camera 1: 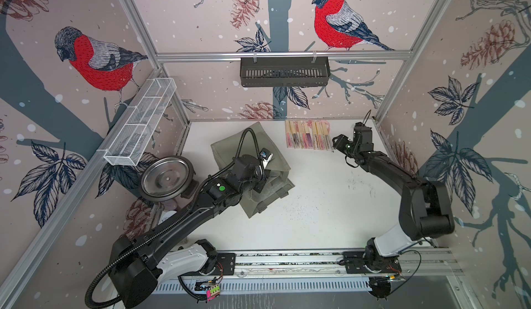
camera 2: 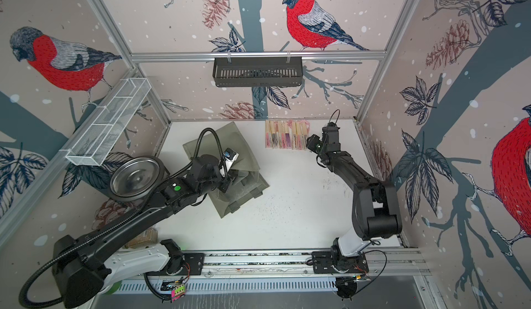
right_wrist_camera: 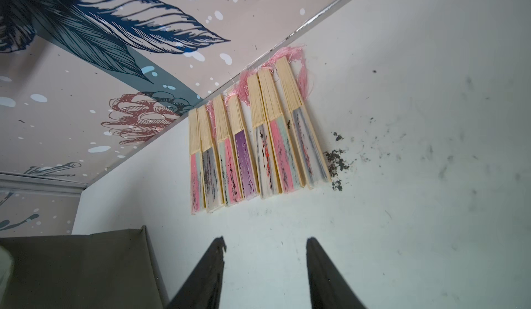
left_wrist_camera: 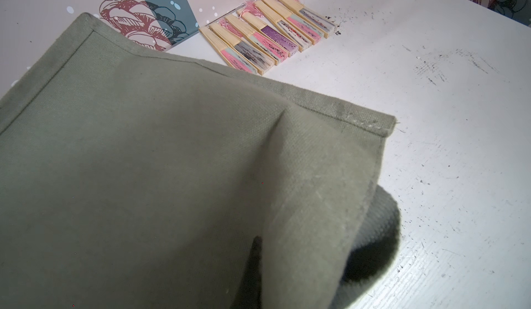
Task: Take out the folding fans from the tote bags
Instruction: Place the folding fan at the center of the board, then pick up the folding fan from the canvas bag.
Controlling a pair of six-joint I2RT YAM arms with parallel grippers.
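Several folding fans (camera 1: 309, 138) (camera 2: 287, 138) lie side by side in a row by the back wall, pale bamboo slats with pink, purple and dark-speckled fabric and pink tassels (right_wrist_camera: 255, 149). The olive tote bag (camera 1: 253, 164) (camera 2: 230, 155) lies crumpled at the table's left middle. My left gripper (camera 1: 260, 184) is shut on the tote bag's fabric, which drapes over the jaws in the left wrist view (left_wrist_camera: 143, 164); only one dark fingertip (left_wrist_camera: 256, 261) shows. My right gripper (camera 1: 335, 143) (right_wrist_camera: 265, 240) hovers open just right of the fan row with nothing between its fingers. The bag's inside is hidden.
A black slotted basket (camera 1: 284, 72) hangs on the back rail. A white wire-mesh tray (camera 1: 142, 120) and a steel bowl (camera 1: 166, 178) sit along the left wall. The white table (camera 1: 330, 207) shows dark scuffs and crumbs near the fans (right_wrist_camera: 336, 161).
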